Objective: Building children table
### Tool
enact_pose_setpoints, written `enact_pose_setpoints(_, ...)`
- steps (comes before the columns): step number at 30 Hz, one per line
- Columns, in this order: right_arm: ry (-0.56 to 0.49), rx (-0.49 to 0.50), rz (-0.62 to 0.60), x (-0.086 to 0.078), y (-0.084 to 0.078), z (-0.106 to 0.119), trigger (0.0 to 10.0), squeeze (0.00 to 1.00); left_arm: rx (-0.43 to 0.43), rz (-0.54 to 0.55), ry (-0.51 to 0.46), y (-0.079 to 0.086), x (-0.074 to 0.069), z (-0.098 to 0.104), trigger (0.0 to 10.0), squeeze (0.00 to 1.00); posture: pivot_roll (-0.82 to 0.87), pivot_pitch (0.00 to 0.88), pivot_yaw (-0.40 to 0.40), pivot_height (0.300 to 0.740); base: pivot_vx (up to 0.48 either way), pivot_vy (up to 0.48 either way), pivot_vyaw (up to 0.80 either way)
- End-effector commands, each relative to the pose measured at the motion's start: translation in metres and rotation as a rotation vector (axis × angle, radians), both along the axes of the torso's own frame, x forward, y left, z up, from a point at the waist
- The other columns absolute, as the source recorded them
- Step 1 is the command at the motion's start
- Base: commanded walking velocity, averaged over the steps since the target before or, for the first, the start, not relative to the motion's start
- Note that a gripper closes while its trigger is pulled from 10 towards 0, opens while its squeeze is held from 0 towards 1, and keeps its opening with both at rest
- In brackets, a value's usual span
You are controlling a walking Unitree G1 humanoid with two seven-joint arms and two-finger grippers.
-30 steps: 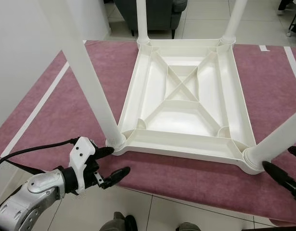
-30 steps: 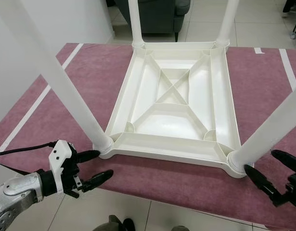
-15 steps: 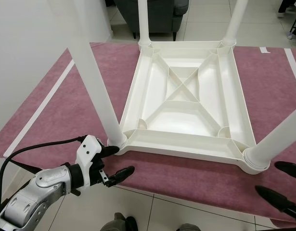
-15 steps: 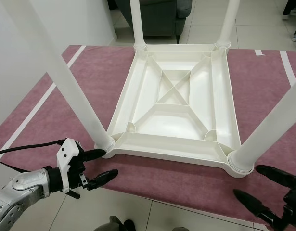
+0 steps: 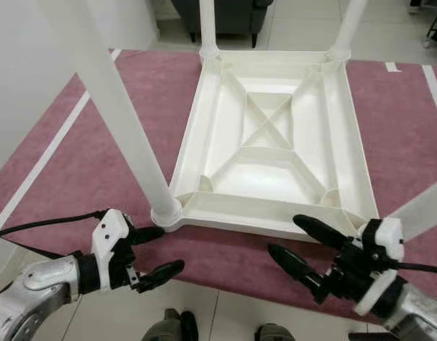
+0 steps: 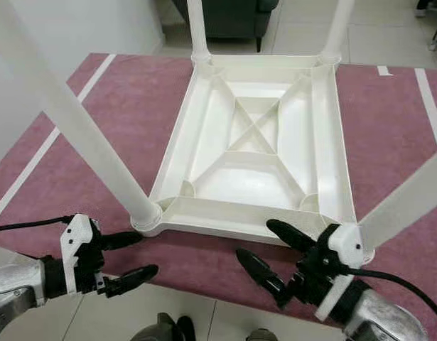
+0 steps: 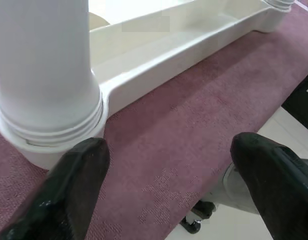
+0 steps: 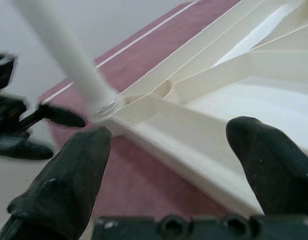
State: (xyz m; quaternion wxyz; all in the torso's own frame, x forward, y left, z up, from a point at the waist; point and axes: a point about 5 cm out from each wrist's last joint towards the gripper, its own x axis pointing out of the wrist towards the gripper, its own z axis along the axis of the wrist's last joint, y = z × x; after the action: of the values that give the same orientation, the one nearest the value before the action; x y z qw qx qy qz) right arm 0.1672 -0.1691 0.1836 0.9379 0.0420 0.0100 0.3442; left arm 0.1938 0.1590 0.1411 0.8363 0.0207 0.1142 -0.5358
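Beside the upturned table (image 5: 275,135), both grippers' fingers (image 5: 155,271) spread wide, empty.

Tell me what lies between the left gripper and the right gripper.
In the left eye view, a bare stretch of maroon rug and pale floor tile separates the open left gripper from the open right gripper.

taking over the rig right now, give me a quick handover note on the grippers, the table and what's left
Left gripper: open, holding nothing, beside the near-left leg's socket.
Right gripper: open, holding nothing, over the near edge of the table top, toward the near-right corner.
Table top: white, lying upside down on the pink rug.
Done: all four legs stand in their corner sockets: near-left leg, near-right leg, two far legs.
Left, as a guess: check that the legs sit tight, then turn the table onto its legs.
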Motion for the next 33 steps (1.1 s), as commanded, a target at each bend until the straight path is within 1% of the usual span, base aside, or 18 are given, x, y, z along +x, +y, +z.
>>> enact_pose_setpoints(1, 0.026, -0.018, -0.008, 0.0, 0.002, -0.006, 10.0, 0.0, 0.008, -0.029, 0.01, 0.003, -0.003, 0.001, 10.0, 0.0, -0.11, 0.152, 0.121, 0.74, 0.0, 0.0, 0.0)
enact_pose_setpoints(2, 0.021, 0.016, -0.08, 0.009, 0.008, -0.009, 10.0, 0.0, 0.001, -0.014, 0.002, 0.002, -0.003, 0.002, 10.0, 0.0, -0.11, 0.151, 0.121, 0.74, 0.0, 0.0, 0.0)
enact_pose_setpoints(3, 0.021, 0.016, -0.08, 0.009, 0.008, -0.009, 10.0, 0.0, 0.001, -0.014, 0.002, 0.002, -0.003, 0.002, 10.0, 0.0, -0.11, 0.151, 0.121, 0.74, 0.0, 0.0, 0.0)
enact_pose_setpoints(6, 0.02, 0.088, -0.295, 0.033, 0.019, -0.014, 10.0, 0.0, 0.009, 0.024, -0.027, 0.007, -0.002, 0.008, 10.0, 0.0, -0.1, 0.148, 0.119, 0.74, 0.0, 0.0, 0.0)
enact_pose_setpoints(10, 0.031, 0.095, -0.338, 0.038, 0.021, -0.015, 10.0, 0.0, 0.018, 0.037, -0.031, 0.012, -0.001, 0.011, 10.0, 0.0, -0.1, 0.147, 0.12, 0.74, 0.0, 0.0, 0.0)
enact_pose_setpoints(12, 0.02, 0.073, -0.346, 0.046, 0.024, -0.017, 10.0, 0.0, 0.096, 0.087, -0.054, 0.033, 0.003, 0.013, 10.0, 0.0, -0.08, 0.14, 0.114, 0.74, 0.0, 0.0, 0.0)
enact_pose_setpoints(13, 0.02, 0.073, -0.346, 0.046, 0.024, -0.017, 10.0, 0.0, 0.096, 0.087, -0.054, 0.033, 0.003, 0.013, 10.0, 0.0, -0.08, 0.14, 0.114, 0.74, 0.0, 0.0, 0.0)
enact_pose_setpoints(15, 0.004, 0.038, -0.363, 0.057, 0.025, -0.018, 10.0, 0.0, 0.202, 0.173, -0.083, 0.061, 0.01, 0.017, 10.0, 0.0, -0.07, 0.134, 0.107, 0.74, 0.0, 0.0, 0.0)
enact_pose_setpoints(22, -0.012, 0.026, -0.387, 0.066, 0.026, -0.018, 10.0, 0.0, 0.253, 0.311, -0.142, 0.071, 0.02, 0.016, 10.0, 0.0, -0.05, 0.131, 0.105, 0.74, 0.0, 0.0, 0.0)
enact_pose_setpoints(23, -0.014, 0.025, -0.395, 0.067, 0.027, -0.019, 10.0, 0.0, 0.264, 0.401, -0.181, 0.074, 0.028, 0.016, 10.0, 0.0, -0.05, 0.13, 0.101, 0.74, 0.0, 0.0, 0.0)
enact_pose_setpoints(24, -0.018, 0.019, -0.41, 0.069, 0.028, -0.019, 10.0, 0.0, 0.258, 0.56, -0.247, 0.078, 0.042, 0.018, 10.0, 0.0, -0.05, 0.128, 0.098, 0.74, 0.0, 0.0, 0.0)
enact_pose_setpoints(25, -0.018, 0.019, -0.41, 0.069, 0.028, -0.019, 10.0, 0.0, 0.258, 0.56, -0.247, 0.078, 0.042, 0.018, 10.0, 0.0, -0.05, 0.128, 0.098, 0.74, 0.0, 0.0, 0.0)
enact_pose_setpoints(26, -0.02, 0.016, -0.412, 0.07, 0.028, -0.02, 10.0, 0.0, 0.247, 0.625, -0.274, 0.08, 0.047, 0.02, 10.0, 0.0, -0.05, 0.128, 0.098, 0.74, 0.0, 0.0, 0.0)
enact_pose_setpoints(27, -0.021, 0.014, -0.415, 0.071, 0.029, -0.02, 10.0, 0.0, 0.234, 0.758, -0.336, 0.085, 0.059, 0.025, 10.0, 0.0, -0.05, 0.125, 0.095, 0.74, 0.0, 0.0, 0.0)
enact_pose_setpoints(28, -0.021, 0.014, -0.415, 0.071, 0.029, -0.02, 10.0, 0.0, 0.234, 0.758, -0.336, 0.085, 0.059, 0.025, 10.0, 0.0, -0.05, 0.125, 0.095, 0.74, 0.0, 0.0, 0.0)
enact_pose_setpoints(30, -0.025, 0.011, -0.419, 0.073, 0.029, -0.022, 10.0, 0.0, 0.172, 1.049, -0.466, 0.092, 0.078, 0.039, 10.0, 0.0, -0.05, 0.117, 0.087, 0.74, 0.0, 0.0, 0.0)
enact_pose_setpoints(31, -0.026, 0.014, -0.426, 0.074, 0.029, -0.022, 10.0, 0.0, 0.128, 1.125, -0.505, 0.084, 0.084, 0.043, 10.0, 0.0, -0.05, 0.114, 0.086, 0.74, 0.0, 0.0, 0.0)
enact_pose_setpoints(33, -0.028, 0.017, -0.43, 0.075, 0.03, -0.023, 10.0, 0.0, 0.101, 1.154, -0.525, 0.078, 0.086, 0.044, 10.0, 0.0, -0.05, 0.114, 0.086, 0.74, 0.0, 0.0, 0.0)
